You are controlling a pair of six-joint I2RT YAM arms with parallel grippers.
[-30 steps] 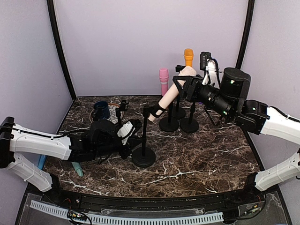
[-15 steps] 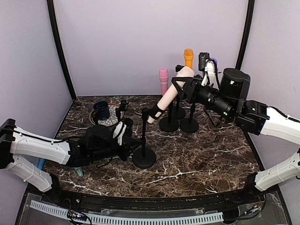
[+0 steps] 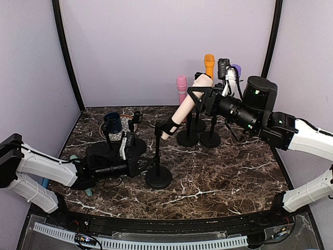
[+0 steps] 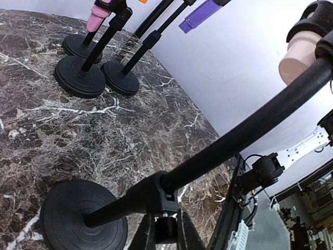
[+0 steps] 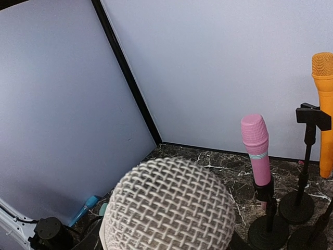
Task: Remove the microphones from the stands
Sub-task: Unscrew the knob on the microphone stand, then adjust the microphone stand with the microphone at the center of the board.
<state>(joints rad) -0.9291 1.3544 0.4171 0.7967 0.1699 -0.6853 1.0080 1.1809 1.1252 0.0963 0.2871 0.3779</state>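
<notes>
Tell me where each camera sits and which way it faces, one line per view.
Top external: above and behind the arms, looking down over the marble table; both arms show, left gripper clamped low on the stand, right gripper around the beige microphone.
Left wrist: low over the table, looking rightward past the stand's pole; its fingertips show at the bottom edge.
Right wrist: just behind the microphone's mesh head, facing the back-left corner; little of its own gripper shows.
Shared: the pink microphone appears in all three views.

The left end effector [image 3: 147, 165] has turned low beside the stand [image 3: 158, 177], whose microphone [image 3: 184, 107] shifted slightly left.
</notes>
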